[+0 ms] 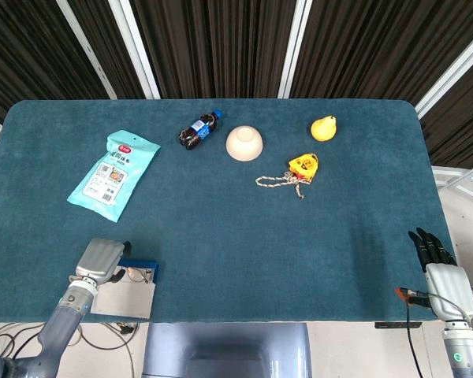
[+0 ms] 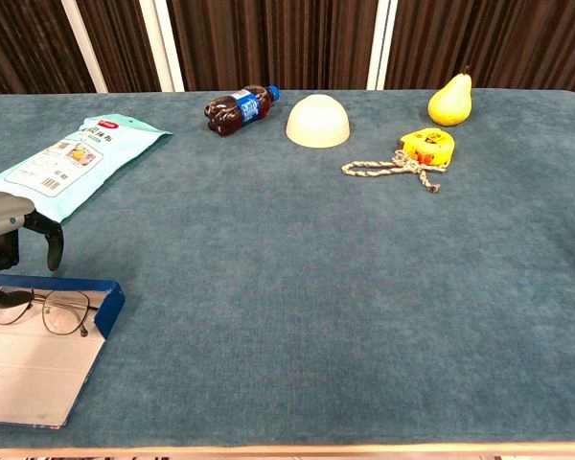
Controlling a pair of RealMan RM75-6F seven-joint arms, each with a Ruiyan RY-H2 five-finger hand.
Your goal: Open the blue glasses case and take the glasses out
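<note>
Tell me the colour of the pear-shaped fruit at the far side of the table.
Yellow; the pear shows best in the chest view.

Robot test bench in a laboratory-type room. A table (image 1: 221, 228) covered in teal felt stands before a backdrop of dark vertical slats (image 1: 221, 47) crossed by white frame bars (image 1: 134, 47). Unrelated trial objects lie scattered along the table's far side: a snack packet (image 1: 113, 174), a small cola bottle (image 1: 199, 130), an upturned bowl (image 1: 243, 143), a pear (image 1: 324, 127) and a yellow tape measure (image 1: 303, 164). Loose cables (image 1: 102, 331) trail on the floor below the table's near edge.
</note>
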